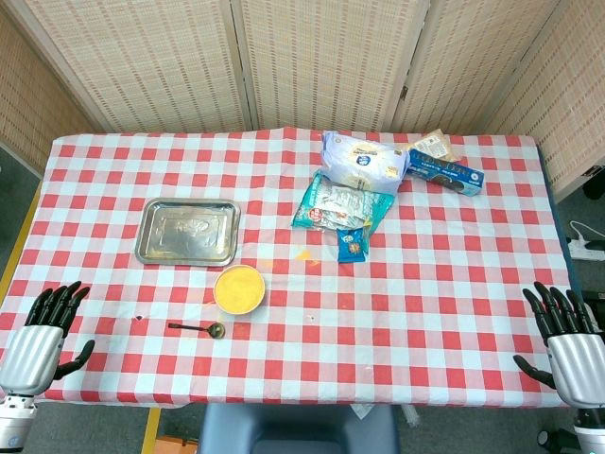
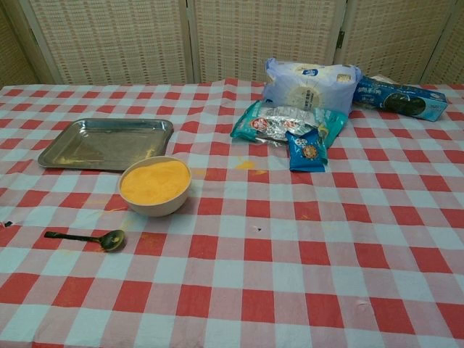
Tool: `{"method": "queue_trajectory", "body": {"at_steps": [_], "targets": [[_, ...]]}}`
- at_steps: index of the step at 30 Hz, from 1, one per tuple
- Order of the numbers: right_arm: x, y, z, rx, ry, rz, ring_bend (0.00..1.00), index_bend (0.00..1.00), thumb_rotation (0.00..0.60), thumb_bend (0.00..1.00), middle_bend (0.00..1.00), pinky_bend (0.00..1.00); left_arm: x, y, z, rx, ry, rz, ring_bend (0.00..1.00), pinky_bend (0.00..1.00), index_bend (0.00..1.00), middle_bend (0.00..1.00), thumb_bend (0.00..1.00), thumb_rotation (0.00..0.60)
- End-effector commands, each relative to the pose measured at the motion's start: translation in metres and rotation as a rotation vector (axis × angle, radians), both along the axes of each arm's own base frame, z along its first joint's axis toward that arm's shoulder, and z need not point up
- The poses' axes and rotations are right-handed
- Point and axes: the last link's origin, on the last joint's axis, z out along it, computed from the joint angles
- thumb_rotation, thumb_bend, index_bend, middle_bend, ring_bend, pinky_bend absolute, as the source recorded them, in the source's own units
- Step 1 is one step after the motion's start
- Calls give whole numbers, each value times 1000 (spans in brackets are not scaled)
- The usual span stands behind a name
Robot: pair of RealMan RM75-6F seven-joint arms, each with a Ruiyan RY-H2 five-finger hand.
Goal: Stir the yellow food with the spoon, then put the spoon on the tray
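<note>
At the near edge of the surface (image 1: 444, 284), covered in a red-and-white checked cloth, the left robot hand (image 1: 43, 336) is hovering at the near left corner with its dark fingers spread wide and nothing in them. The right robot hand (image 1: 565, 340) is hovering at the near right corner, likewise spread wide and holding nothing. Both are showing only in the head view, well apart from everything on the cloth.

Just beyond the near edge, left of centre, the spoon (image 2: 83, 238) is lying flat on the cloth, its dark handle pointing toward the robot's left and its brassy bowl toward the right. Nothing is touching it. Just behind the spoon's bowl end, the bowl of yellow food (image 2: 154, 185) is sitting upright, filled nearly to the rim with a fine yellow powder or meal. A few yellow specks are lying on the cloth near it, and a small yellow patch (image 2: 246, 164) is showing farther to the right.

Behind the bowl and to its left, the metal tray (image 2: 109, 142) is resting flat, close to the bowl but apart from it.

Farther back on the right, a teal snack bag (image 2: 279, 122) is lying with a small blue packet (image 2: 306, 151) at its near edge. Behind them a large pale blue-white bag (image 2: 308, 83) is sitting, and to its right a dark blue box (image 2: 402, 98) is lying on its side. A woven folding screen (image 1: 321, 57) is standing beyond the far edge.
</note>
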Motion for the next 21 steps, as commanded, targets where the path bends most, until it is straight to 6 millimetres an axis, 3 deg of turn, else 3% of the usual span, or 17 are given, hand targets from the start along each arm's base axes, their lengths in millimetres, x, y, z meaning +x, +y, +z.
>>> {"method": "queue_trajectory", "body": {"at_steps": [1, 4, 6, 10, 13, 21], "targets": [[1, 0, -2, 7, 1, 3, 0, 0, 600, 0, 0, 0, 6, -6, -8, -62, -22, -34, 0, 10, 0, 0, 366, 600], [2, -1, -5, 28, 2, 8, 0, 0, 600, 0, 0, 0, 17, -13, -23, -140, -125, -103, 0, 10, 0, 0, 367, 600], [3, -3, -6, 39, 4, 10, 0, 0, 600, 0, 0, 0, 20, -15, -36, -170, -98, -136, 0, 11, 25, 0, 366, 600], [4, -5, -8, 50, -2, 16, 0, 0, 600, 0, 0, 0, 29, -14, -54, -177, -10, -183, 0, 10, 273, 0, 363, 600], [4, -5, -9, 55, -1, 20, 0, 0, 600, 0, 0, 0, 38, -14, -65, -153, 5, -194, 0, 11, 384, 1, 364, 600], [4, -4, -7, 52, -5, 20, 0, 0, 600, 0, 0, 0, 47, 16, -101, -259, -71, -90, 0, 1, 470, 1, 365, 600]]}}
